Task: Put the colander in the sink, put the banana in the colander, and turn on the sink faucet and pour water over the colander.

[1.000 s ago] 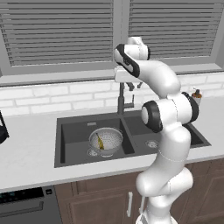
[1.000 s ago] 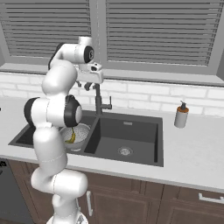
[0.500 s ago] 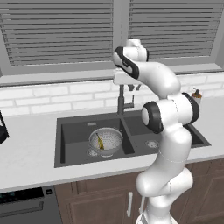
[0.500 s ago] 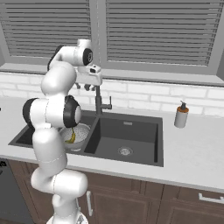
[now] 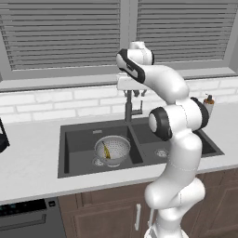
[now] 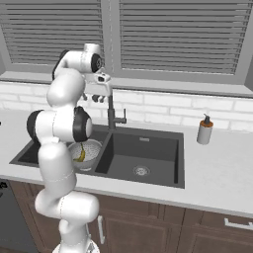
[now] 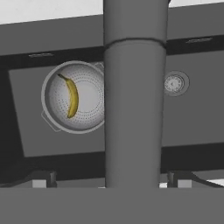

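- A dark object standing on the counter showed at the far left edge of the counter (image 5: 32, 153) in the left base view.
- The sink (image 5: 76, 158), a charcoal double basin, was set into the counter under the window blinds (image 5: 60, 37).
- The colander (image 5: 112, 149) sat in the left basin, close to the divider, by that basin's drain.
- The banana (image 7: 72, 97) lay inside the colander, curved along its left wall in the hand view, both dark tips within the rim.
- The sink faucet (image 6: 112, 111) rose from the back edge of the sink, at the divider; in the hand view its thick grey neck filled the middle from top to bottom.
- The gripper (image 7: 112, 179) hovered at the top of the faucet with its fingers (image 7: 41, 178) spread wide, one on each side of the neck and apart from it.
- The right basin's round silver drain (image 6: 141, 171) lay bare near its middle.
- A soap dispenser (image 6: 203, 130) stood upright on the counter just beyond the sink's back right corner.
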